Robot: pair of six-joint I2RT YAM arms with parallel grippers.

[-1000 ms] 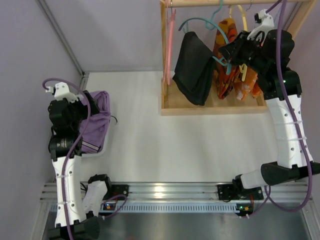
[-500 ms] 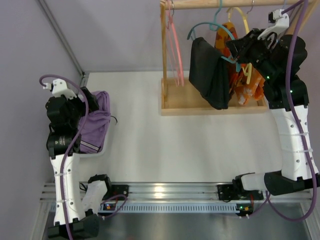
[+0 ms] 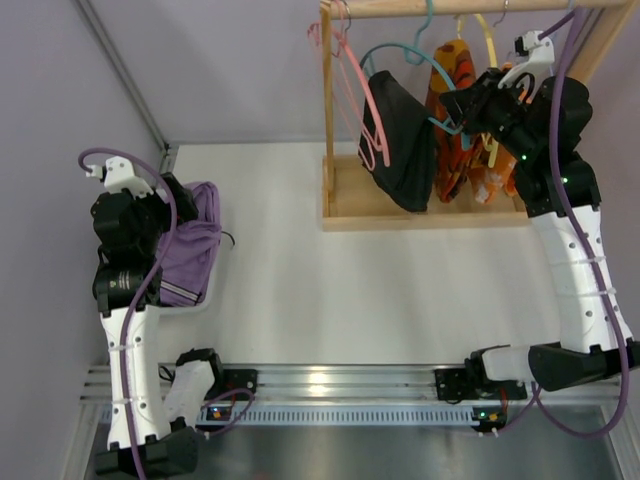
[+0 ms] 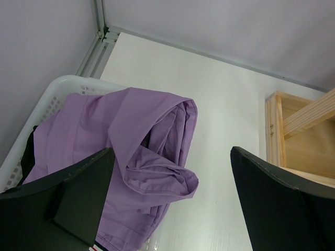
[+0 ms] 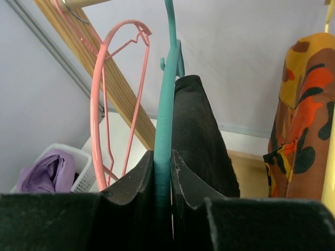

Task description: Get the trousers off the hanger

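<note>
Near the left edge of the bench (image 3: 300,290), the left end effector (image 4: 171,157) hangs released, its fingers wide apart, above a purple garment (image 4: 141,130) lying in a white basket (image 4: 47,94). Farther back, at the wooden rack (image 3: 425,218), the right end effector (image 5: 162,180) is clenched on the teal hanger (image 5: 168,94). The black trousers (image 5: 198,130) are draped over that hanger, between a pink hanger (image 5: 99,104) and an orange patterned garment (image 5: 301,104).

Right hand (image 3: 463,112) on teal hanger (image 3: 398,47) (black trousers (image 3: 400,140) draped), inside wooden rack (image 3: 420,219).
</note>
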